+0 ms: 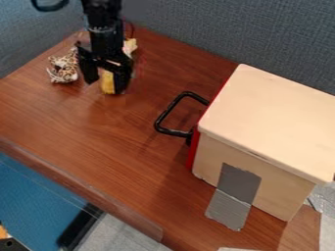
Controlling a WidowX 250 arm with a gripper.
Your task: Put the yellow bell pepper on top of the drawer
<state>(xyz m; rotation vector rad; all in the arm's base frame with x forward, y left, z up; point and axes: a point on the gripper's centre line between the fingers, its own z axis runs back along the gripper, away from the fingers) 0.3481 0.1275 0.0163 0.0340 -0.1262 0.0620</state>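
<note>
The black gripper (105,86) hangs low over the table at the upper left, its fingers spread apart. Between them, against the right finger, is a yellow object (107,83) that looks like the bell pepper; the gripper covers part of it. A gap shows between the yellow object and the left finger. On the right stands the drawer (272,115), a pale wooden box with a flat light top, a red front edge and a black handle (166,116) facing left.
A spotted, crumpled-looking item (63,67) lies just left of the gripper. Behind the gripper on its right is a pale yellow item (130,46). Grey tape (235,188) runs from the drawer's side onto the brown table (124,142). Blue-grey partitions (216,29) border the back.
</note>
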